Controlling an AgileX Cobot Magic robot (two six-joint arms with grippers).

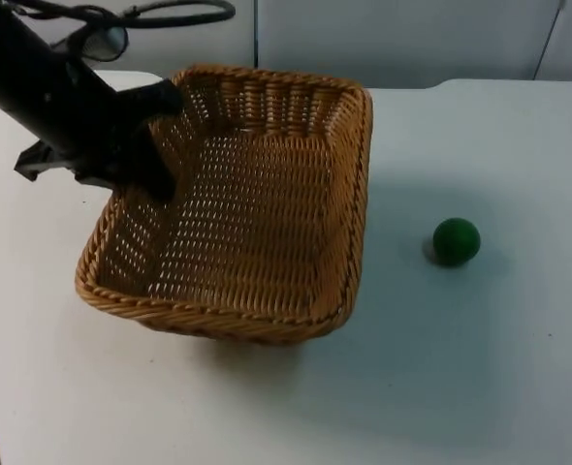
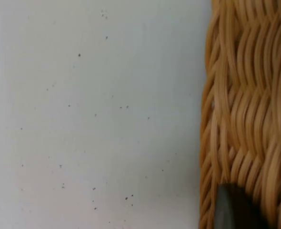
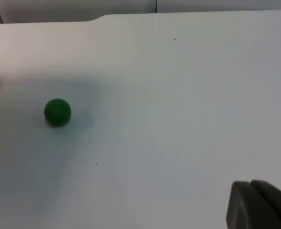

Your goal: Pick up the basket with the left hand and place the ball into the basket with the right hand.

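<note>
One half of the job looks under way, as I judge it: my left end effector [image 1: 160,145] sits at the upper left of the top view, clamped on the left wall of the rectangular woven tan wicker basket [image 1: 267,194], one finger inside the weave and one outside. The basket's near edge seems tilted up with a shadow beneath it, so I take it as lifted or just lifting, though I cannot be sure it is fully off the surface. My left wrist camera shows a black fingertip [image 2: 235,210] pressed against the wicker wall. The other half is not begun: the small round green ball [image 1: 456,241] lies on the tabletop at centre right of the top view, well apart from the basket's right rim. My right end effector [image 3: 259,205] waits back from the ball; its fingers are fully shut, with nothing between them. The white tabletop [image 1: 480,368] is smooth with faint specks, and ends at a grey partition wall [image 1: 412,39] along the top of the frame.
</note>
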